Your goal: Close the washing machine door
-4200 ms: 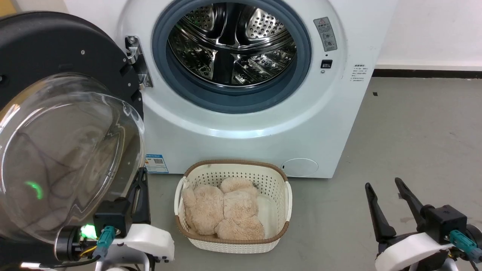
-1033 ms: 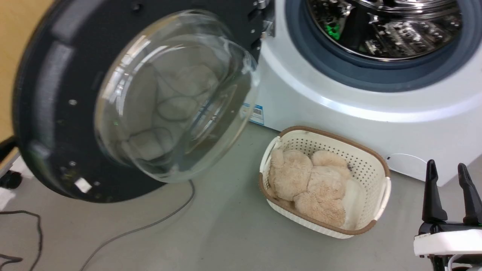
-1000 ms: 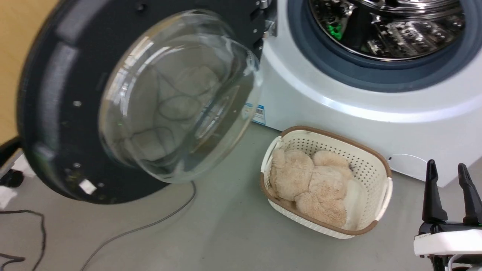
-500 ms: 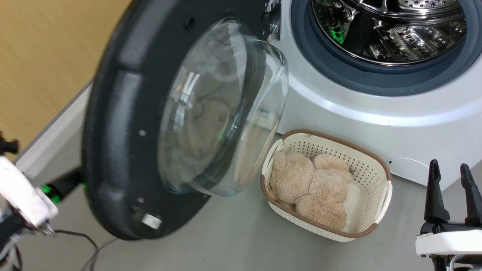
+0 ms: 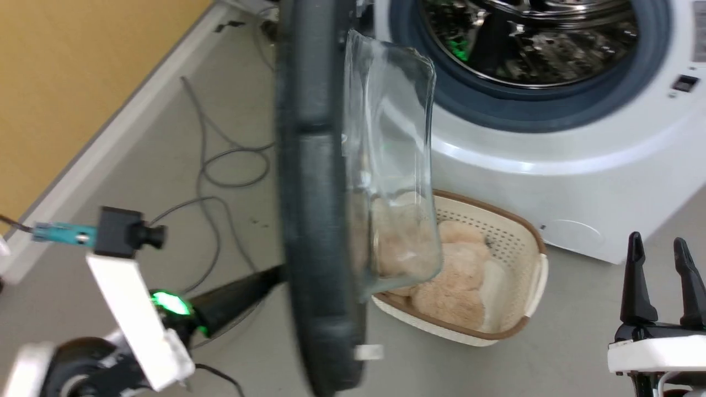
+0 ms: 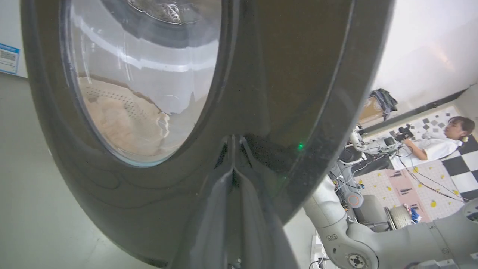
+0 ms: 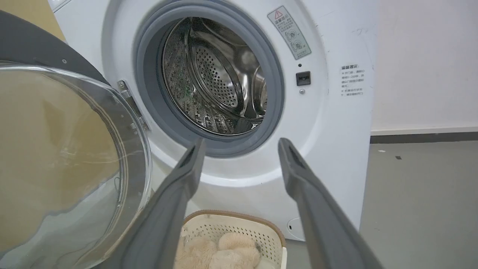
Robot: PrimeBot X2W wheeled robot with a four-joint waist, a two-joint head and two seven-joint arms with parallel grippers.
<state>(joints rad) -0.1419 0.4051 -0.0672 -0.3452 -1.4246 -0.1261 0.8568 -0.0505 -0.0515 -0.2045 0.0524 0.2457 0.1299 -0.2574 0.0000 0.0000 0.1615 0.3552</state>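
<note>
Head view: the door [image 5: 317, 220] has been swinging toward the washing machine [image 5: 551, 165] and is now standing edge-on, half open. Left wrist view: the left hand [image 6: 233, 173], fingers pinched together, is pressing against the door's black face. Right wrist view: the right hand [image 7: 239, 149] is hanging wide, empty.

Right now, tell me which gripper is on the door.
The left gripper, shut, its tips against the door's black outer rim. The right gripper stands open, well clear of it.
</note>
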